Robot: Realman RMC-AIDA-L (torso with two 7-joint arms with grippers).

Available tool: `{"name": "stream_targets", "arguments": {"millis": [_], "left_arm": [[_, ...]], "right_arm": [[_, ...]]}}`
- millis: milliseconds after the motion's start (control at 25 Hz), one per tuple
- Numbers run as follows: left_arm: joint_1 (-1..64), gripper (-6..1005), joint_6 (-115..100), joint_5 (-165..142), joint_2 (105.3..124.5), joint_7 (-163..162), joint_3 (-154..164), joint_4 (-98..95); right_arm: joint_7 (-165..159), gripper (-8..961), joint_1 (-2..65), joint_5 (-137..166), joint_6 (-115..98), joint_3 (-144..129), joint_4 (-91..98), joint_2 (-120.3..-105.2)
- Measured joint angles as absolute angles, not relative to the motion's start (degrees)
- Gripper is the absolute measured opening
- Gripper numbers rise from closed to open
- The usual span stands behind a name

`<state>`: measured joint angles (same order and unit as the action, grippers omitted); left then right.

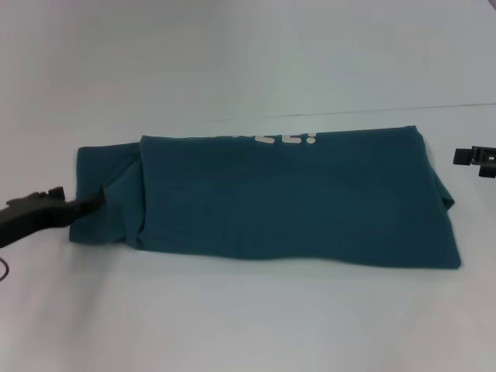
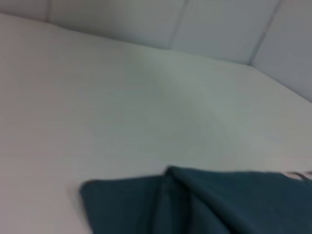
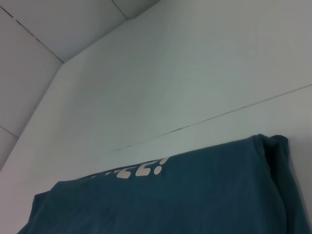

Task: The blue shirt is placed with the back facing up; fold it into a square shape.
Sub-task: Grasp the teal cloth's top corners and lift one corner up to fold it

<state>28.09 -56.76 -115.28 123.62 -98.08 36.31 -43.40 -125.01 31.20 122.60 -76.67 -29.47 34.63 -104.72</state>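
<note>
The blue shirt [image 1: 287, 198] lies on the white table [image 1: 248, 318] folded into a long band running left to right, with white lettering [image 1: 283, 139] showing at its far edge. A narrower layer sticks out at its left end [image 1: 105, 182]. My left gripper [image 1: 80, 195] is at that left end, open, with one finger [image 1: 94, 199] over the fabric and the other just off the edge. The right gripper [image 1: 476, 159] hovers beyond the shirt's right end, apart from it. The left wrist view shows the shirt's left corner [image 2: 146, 202]; the right wrist view shows the shirt's lettered edge [image 3: 141, 169].
A thin seam [image 1: 434, 107] crosses the table behind the shirt. White tabletop surrounds the garment on all sides, with a wide strip in front of it. A pale panelled wall [image 3: 44, 44] rises behind the table.
</note>
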Motion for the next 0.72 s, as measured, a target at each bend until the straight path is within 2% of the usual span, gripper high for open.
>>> {"name": "stream_targets", "arguments": {"millis": [280, 720], "left_arm": [[25.2, 876, -61.5, -116.6, 123.67, -97.1, 35.8, -45.5], [26.3, 877, -61.5, -119.8, 123.83, -96.5, 38.2, -44.6]], "right_arm": [[-125.4, 899, 31.2, 122.6, -76.7, -29.4, 34.9, -104.81], [-125.3, 897, 31.2, 122.6, -76.7, -29.5, 34.9, -105.31]]}}
